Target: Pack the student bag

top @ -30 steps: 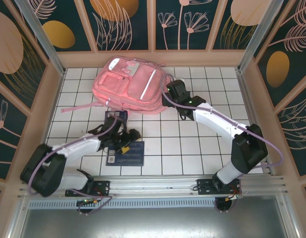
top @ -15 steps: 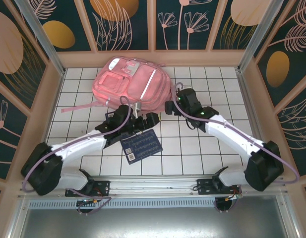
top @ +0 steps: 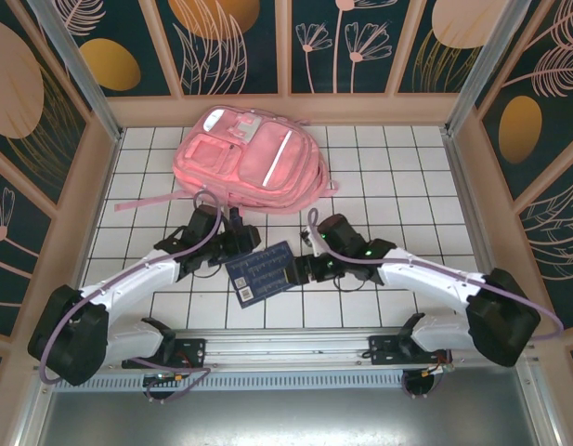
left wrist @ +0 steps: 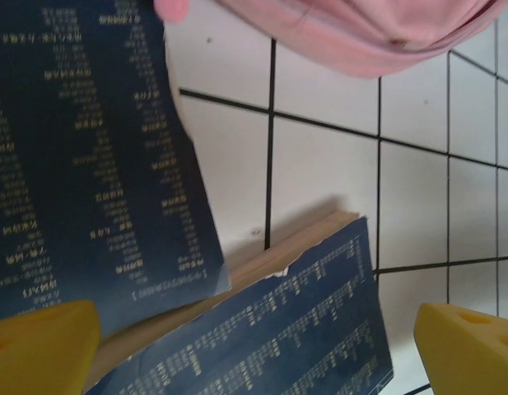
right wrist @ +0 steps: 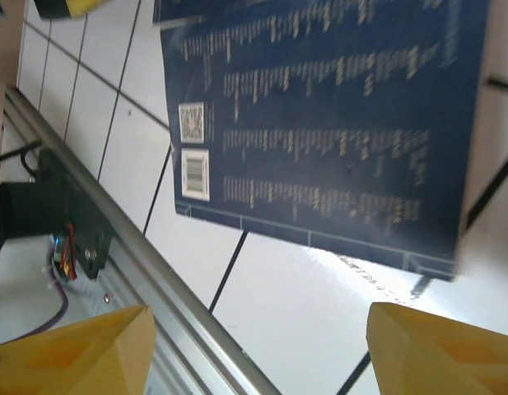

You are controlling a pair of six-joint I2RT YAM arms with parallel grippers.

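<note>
The student bag, large and pink with silver strips, lies at the back of the tiled table; its edge shows in the left wrist view. A dark blue book lies tilted in front of it. My left gripper hovers open at the book's upper left corner; in its wrist view the yellow fingertips straddle a blue cover, which a second blue cover overlaps. My right gripper is open at the book's right edge, with bare tile between its fingers and the book just beyond them.
An aluminium rail runs along the near edge of the table, also seen as rail close to my right gripper. Pink straps trail left from the bag. Wooden walls enclose the table.
The right gripper left the bag's right side and came down to the book's right edge. The left gripper drew back left from the bag. The book shifted right and turned earlier.
</note>
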